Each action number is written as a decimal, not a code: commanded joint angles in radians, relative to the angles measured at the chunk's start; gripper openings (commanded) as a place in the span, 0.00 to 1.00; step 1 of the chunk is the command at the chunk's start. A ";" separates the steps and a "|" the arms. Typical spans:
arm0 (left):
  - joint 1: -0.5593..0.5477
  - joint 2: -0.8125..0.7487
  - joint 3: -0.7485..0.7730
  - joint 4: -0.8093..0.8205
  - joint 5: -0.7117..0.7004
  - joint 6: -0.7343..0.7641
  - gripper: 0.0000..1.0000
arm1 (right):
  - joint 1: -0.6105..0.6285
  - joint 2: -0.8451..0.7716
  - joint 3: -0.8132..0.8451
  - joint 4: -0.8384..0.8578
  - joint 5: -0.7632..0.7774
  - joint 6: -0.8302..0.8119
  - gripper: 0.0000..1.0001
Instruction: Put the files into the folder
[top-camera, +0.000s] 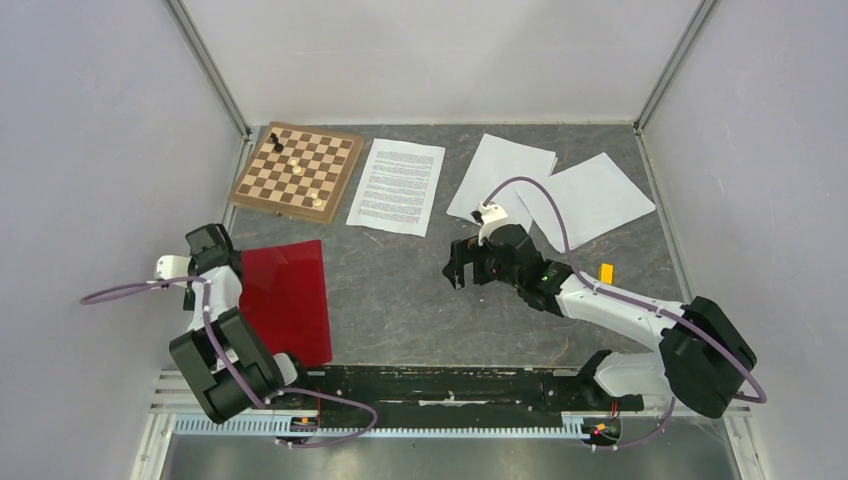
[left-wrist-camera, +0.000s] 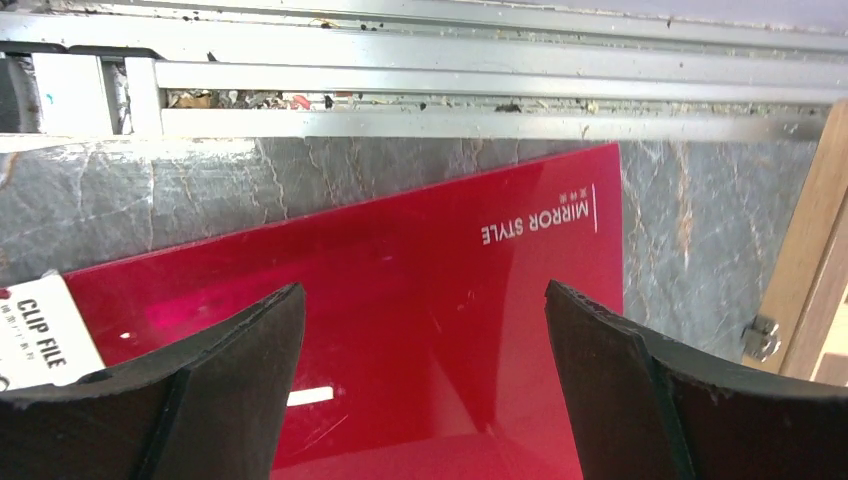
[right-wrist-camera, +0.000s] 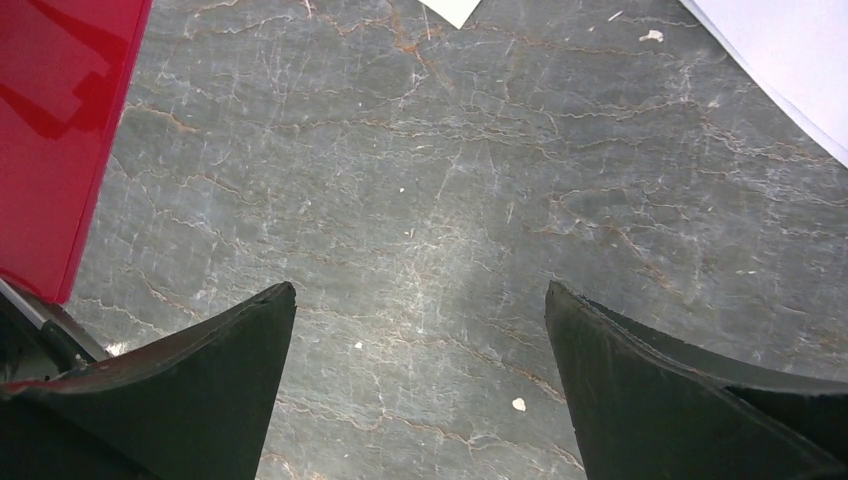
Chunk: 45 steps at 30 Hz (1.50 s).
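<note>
Flat red plastic folder (top-camera: 285, 295) lies closed at about 8 o'clock on the grey marbled table (top-camera: 400, 290). The left gripper (left-wrist-camera: 422, 290) is over the folder's left side, fingers spread wide, nothing between them. Brown-and-white wooden chessboard (top-camera: 297, 170) sits at 11, the printed white paper sheet (top-camera: 397, 186) at 12, and two blank white sheets (top-camera: 505, 170) just beside each other around 1–2. Right gripper (right-wrist-camera: 420, 290) is mid-table, also spread wide, over bare stone.
</note>
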 joint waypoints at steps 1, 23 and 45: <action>0.096 0.057 0.024 0.086 0.077 -0.070 0.94 | 0.002 0.021 0.001 0.049 -0.036 -0.026 0.98; 0.148 0.245 0.094 -0.013 0.034 -0.020 0.93 | 0.003 0.088 -0.012 0.115 -0.074 -0.022 0.98; 0.144 0.139 0.121 -0.137 -0.046 0.039 0.93 | 0.002 0.069 -0.055 0.151 -0.133 -0.031 0.98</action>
